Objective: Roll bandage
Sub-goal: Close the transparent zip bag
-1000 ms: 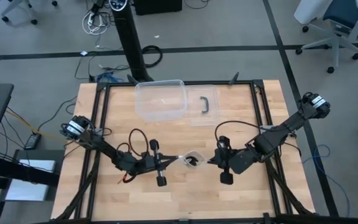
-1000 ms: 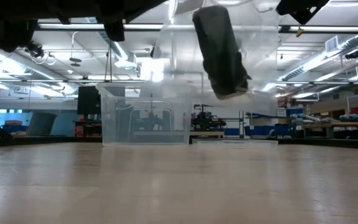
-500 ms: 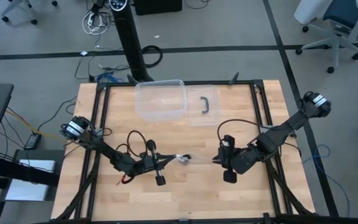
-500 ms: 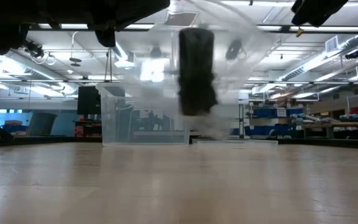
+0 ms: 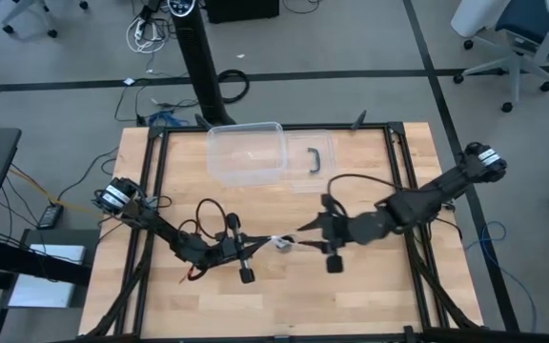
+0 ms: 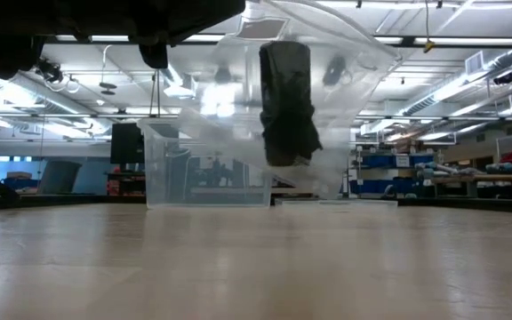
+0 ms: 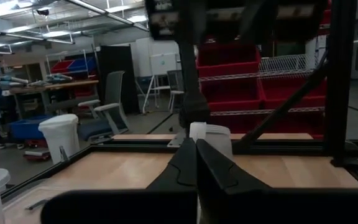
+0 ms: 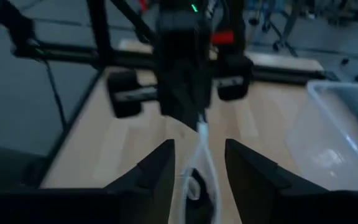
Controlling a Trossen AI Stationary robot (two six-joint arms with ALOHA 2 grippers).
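The bandage is a black roll that stands upright inside a clear plastic bag. The bag hangs above the middle of the table. My left gripper is shut on the bag's top. My right gripper is open just to the right of it. In the right wrist view its fingers stand on either side of the bag's upper edge. I cannot tell whether they touch it. My left gripper pinches the bag's top edge between its two shut fingers, reaching in level from the table's left. The bag hangs below the fingers, clear of the table, with the bandage inside it.
A clear plastic box stands at the table's far middle. Its lid with a black handle lies to its right. Black frame rails run along the table's edges. Bare wood lies in front of both grippers.
My right gripper has opened and let go of the bag, risen, rolled, and gone toward my left gripper. The bag, spread between both grippers before, now hangs from the left one alone. The bandage in it has swung from tilted to upright.
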